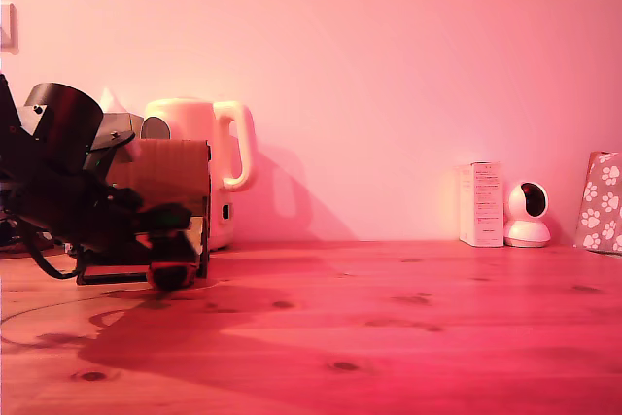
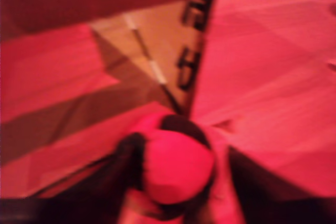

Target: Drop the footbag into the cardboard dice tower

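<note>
black gripper (image 1: 171,261) closed around small red-and-black panelled footbag (image 2: 176,169), low at wooden table (image 1: 389,328), just before brown corrugated cardboard dice tower (image 1: 170,177). grasp done; lift and drop into tower pending.

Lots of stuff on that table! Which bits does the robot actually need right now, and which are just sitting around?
Needed for the job:
- footbag, between the gripper's fingers, low at the table
- cardboard dice tower, just behind it

Just lying about:
- white kettle
- small white box
- little white camera
- paw-print tissue box
</note>
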